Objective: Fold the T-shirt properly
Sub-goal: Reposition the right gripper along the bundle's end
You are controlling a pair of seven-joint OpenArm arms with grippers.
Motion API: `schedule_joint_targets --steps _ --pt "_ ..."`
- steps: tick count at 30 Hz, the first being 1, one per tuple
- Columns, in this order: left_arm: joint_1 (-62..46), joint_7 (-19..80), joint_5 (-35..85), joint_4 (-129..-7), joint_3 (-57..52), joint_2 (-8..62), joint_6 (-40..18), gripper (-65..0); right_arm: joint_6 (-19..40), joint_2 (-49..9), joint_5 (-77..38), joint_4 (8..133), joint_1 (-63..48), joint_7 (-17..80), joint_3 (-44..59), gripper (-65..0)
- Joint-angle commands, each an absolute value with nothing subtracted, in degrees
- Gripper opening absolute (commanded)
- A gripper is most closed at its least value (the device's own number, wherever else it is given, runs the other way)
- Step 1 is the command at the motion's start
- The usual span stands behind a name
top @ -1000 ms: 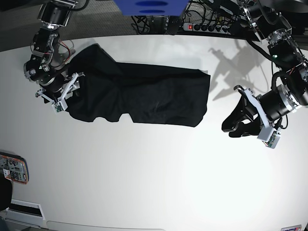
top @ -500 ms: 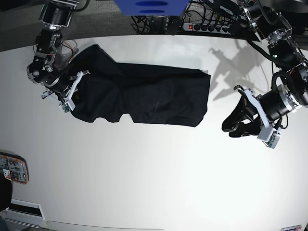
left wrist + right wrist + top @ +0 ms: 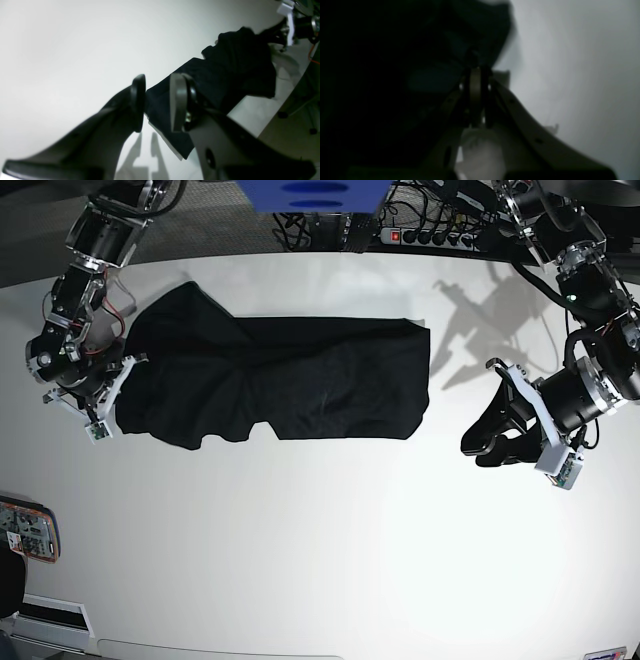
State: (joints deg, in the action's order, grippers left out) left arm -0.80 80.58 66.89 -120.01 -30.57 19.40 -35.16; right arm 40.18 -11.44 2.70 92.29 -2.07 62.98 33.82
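The black T-shirt [image 3: 290, 385] lies spread lengthwise across the far half of the white table [image 3: 320, 550], crumpled at its left end. My right gripper [image 3: 122, 385], at the left of the base view, is shut on the shirt's left edge; in the right wrist view the gripper [image 3: 476, 72] pinches dark cloth [image 3: 395, 75]. My left gripper [image 3: 473, 452] hovers open and empty to the right of the shirt, apart from it. In the left wrist view the gripper [image 3: 157, 102] frames the shirt's [image 3: 237, 67] near end.
A power strip [image 3: 420, 237] and cables lie behind the table's far edge. A blue object [image 3: 310, 195] hangs at top centre. A small device [image 3: 25, 530] sits at the table's left edge, with a white strip [image 3: 50, 615] below it.
My right gripper has moved left and slightly down with the shirt's edge, and the shirt's left end has widened leftward. The left arm has not moved.
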Motion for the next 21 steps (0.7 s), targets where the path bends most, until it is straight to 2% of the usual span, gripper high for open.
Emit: schedule_joint_targets --steps 1,5,12,16,21 --pt "0.04 80.0 68.0 -120.75 -30.81 20.09 -35.12 -48.3 40.0 -12.35 1.63 94.73 0.57 61.85 33.89 -65.0" --pt "0.04 80.0 68.0 -120.75 -31.16 20.09 -35.12 -48.3 40.0 -12.35 1.63 98.15 4.62 64.75 33.89 -65.0" --pt "0.04 80.0 68.35 -120.75 -36.09 20.09 -35.12 -48.3 40.0 -12.18 1.71 107.74 5.05 72.22 33.63 -65.0" --pt "-0.4 80.0 68.35 -120.75 -36.79 20.09 -35.12 -48.3 40.0 -12.0 1.71 111.87 4.7 75.3 29.93 -65.0" --pt "-0.48 80.0 68.26 -120.75 -36.79 20.09 -35.12 -48.3 40.0 -12.0 1.71 111.6 3.82 71.6 29.05 -65.0"
